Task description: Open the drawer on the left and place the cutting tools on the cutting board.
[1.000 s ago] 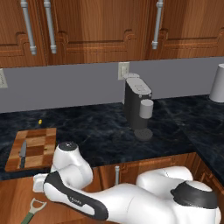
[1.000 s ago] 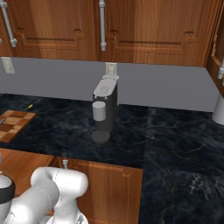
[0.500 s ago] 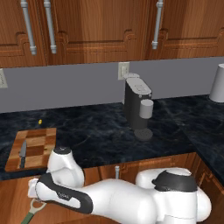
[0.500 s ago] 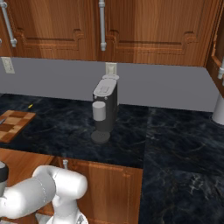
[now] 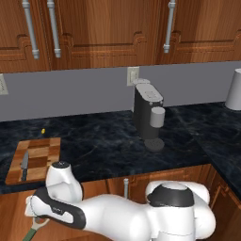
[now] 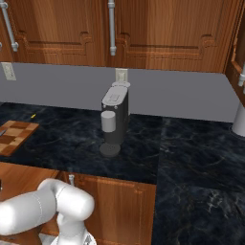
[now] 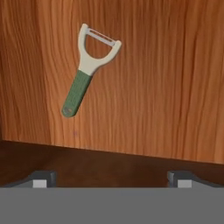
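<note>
The drawer (image 5: 13, 210) stands pulled out at the lower left, its wooden floor showing. On that floor lies the green-handled peeler (image 7: 89, 68), pale head away from me; its head (image 5: 36, 228) peeks out under my arm. My gripper (image 7: 111, 179) hovers open above the drawer, short of the peeler, with nothing between its fingertips (image 7: 43, 179). The checkered cutting board (image 5: 34, 159) rests on the dark counter at the left, also seen in the right base view (image 6: 14, 136). The small knife (image 5: 24, 165) lies on the board's left part.
A dark coffee machine (image 5: 147, 114) with a grey cup stands mid-counter, under a wall socket. A white container (image 5: 234, 89) sits at the far right. Upper cabinets with vertical silver handles (image 5: 52, 28) hang above. A small yellow item (image 5: 43, 131) lies behind the board.
My arm has swung further left and lower over the open drawer. The peeler, knife and board have not moved, and the jaws stay wide.
</note>
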Motion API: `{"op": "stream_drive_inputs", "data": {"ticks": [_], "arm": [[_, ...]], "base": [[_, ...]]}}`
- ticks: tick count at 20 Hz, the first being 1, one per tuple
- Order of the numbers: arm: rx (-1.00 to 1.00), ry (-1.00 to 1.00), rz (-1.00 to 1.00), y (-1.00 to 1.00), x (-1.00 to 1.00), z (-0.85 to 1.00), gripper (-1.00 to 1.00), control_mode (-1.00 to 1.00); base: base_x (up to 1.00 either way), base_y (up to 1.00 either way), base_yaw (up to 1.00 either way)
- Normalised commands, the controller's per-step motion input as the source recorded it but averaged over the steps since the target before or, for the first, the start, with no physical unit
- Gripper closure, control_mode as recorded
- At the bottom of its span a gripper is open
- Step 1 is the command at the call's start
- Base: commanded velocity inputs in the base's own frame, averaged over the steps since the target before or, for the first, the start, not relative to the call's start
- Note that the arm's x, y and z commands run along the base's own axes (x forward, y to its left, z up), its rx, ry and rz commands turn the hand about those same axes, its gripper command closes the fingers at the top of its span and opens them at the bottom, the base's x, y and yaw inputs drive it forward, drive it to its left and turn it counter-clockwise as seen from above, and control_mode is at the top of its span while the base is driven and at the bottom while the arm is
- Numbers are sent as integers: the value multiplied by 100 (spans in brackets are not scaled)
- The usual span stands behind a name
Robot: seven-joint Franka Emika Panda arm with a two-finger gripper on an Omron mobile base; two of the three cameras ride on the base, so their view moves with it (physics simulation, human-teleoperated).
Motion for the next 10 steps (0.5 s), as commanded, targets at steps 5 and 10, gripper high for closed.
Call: {"op": "stream_drive_inputs", "data": {"ticks": [5,10], "arm": [[0,0,0,11,0,-30,-100,-100],[-1,0,-1,7,0,-28,-100,-100]], "base": [[0,0,0],[0,0,0]]}}
